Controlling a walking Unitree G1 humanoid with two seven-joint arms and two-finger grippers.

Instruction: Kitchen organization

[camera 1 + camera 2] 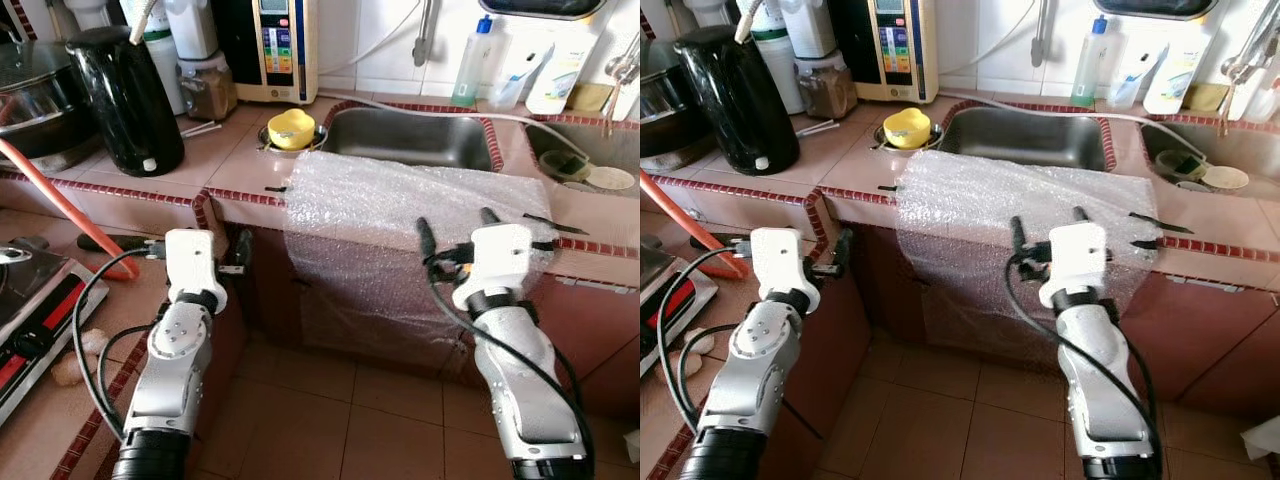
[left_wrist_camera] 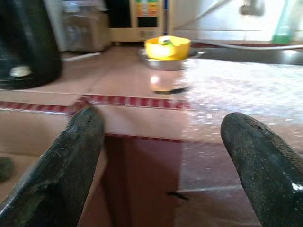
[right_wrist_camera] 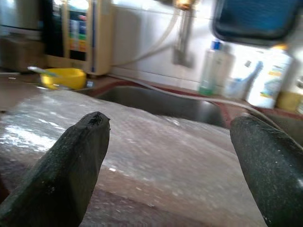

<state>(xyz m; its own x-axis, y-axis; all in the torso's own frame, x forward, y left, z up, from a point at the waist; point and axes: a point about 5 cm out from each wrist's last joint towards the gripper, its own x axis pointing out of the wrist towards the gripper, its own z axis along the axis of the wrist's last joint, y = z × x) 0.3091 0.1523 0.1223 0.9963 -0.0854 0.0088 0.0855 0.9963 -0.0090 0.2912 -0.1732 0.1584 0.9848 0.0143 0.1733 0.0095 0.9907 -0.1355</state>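
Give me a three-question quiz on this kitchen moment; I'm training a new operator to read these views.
1. True or false: the bubble wrap is draped over the counter's front edge, before the sink.
2. What is each gripper holding?
A. left gripper the kettle, right gripper nothing
B. both hold nothing, fingers apart
C. right holds the wrap
3. What colour is the small bowl just left of the sink?

Key:
1. True.
2. B; both wrist views show the fingers spread with nothing between them.
3. Yellow.
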